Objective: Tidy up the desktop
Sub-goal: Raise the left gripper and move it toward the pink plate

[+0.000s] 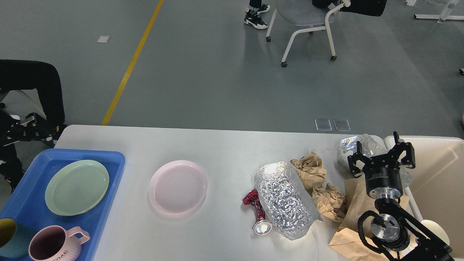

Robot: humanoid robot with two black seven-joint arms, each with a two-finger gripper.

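Teal cup (11, 237) cut by left edge; paper bag (357, 210) partly behind right arm; left gripper (27, 128) – blurred, fingers indistinct.

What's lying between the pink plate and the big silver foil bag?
Head view: only a crushed red can, beside the silver foil bag; bare white desktop toward the pink plate.
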